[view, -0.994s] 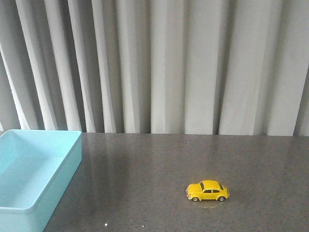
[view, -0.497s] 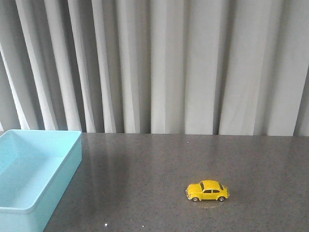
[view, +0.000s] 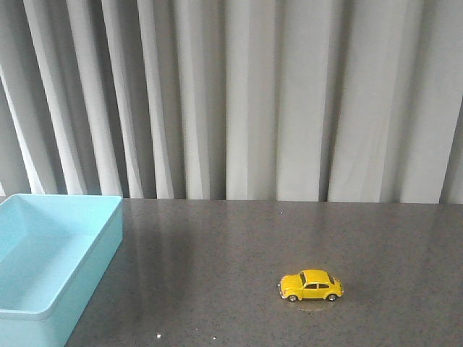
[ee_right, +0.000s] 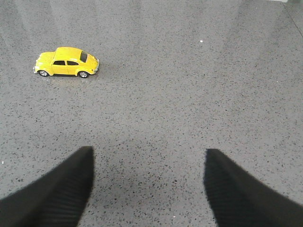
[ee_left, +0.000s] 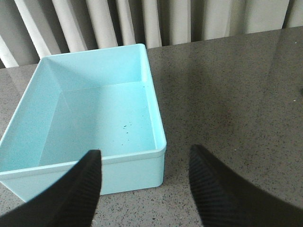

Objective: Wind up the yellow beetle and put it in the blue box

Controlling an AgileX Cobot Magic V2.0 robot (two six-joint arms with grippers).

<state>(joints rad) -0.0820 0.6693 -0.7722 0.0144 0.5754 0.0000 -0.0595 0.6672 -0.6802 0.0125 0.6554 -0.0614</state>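
Nothing on the table moved since earlier frame. Small glossy yellow toy beetle point(view: 310, 285) on speckled grey table point(view: 239, 246), well apart from pale turquoise plastic box point(view: 51, 264); grey pleated curtain point(view: 239, 101) behind. Left fingers point(ee_left: 85, 189) and right fingers point(ee_right: 71, 189) spread wide, empty.

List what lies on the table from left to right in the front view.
blue box → yellow beetle, standing apart on the bare grey table.

**Beetle on worktop, box at left**

Yellow beetle point(view: 310, 285) upright on its wheels on the dark speckled worktop point(view: 289, 238), right of centre. Blue box point(view: 54, 285) at the left edge, well apart from it. Pale pleated curtain point(view: 239, 101) behind.
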